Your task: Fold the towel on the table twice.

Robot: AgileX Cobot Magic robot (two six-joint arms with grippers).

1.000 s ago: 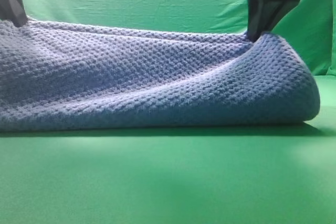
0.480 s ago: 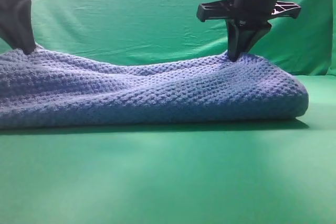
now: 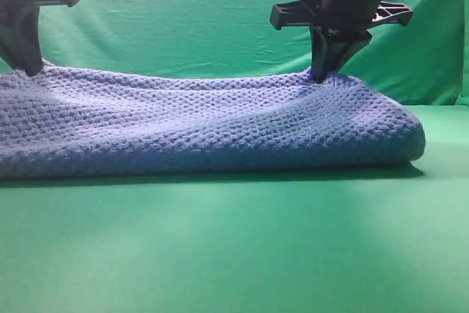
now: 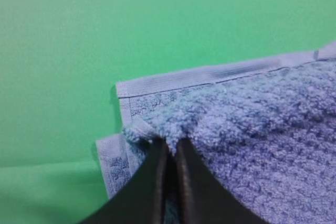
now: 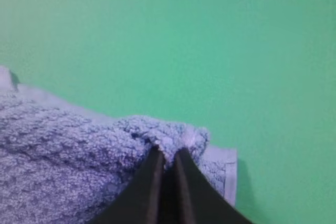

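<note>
The blue-grey waffle-weave towel (image 3: 220, 126) lies doubled over on the green table (image 3: 234, 254), its rounded fold facing me and running to the right end. My left gripper (image 3: 29, 71) stands at the towel's far left corner, its narrow jaws pinching the top layer (image 4: 252, 129) just over the pale hem of the layer beneath. My right gripper (image 3: 320, 77) points down at the far right corner. In the right wrist view its tips (image 5: 167, 153) nip a bunched bit of the towel (image 5: 63, 150) above the lower corner.
A wrinkled green backdrop (image 3: 190, 20) hangs upright behind the towel. Bare green table surface stretches from the fold to the near edge and past the towel's right end (image 3: 447, 152).
Both grippers came down with the top layer, the right one also shifting left. The towel's raised far edge sank and the bulging right fold flattened onto the lower layer.
</note>
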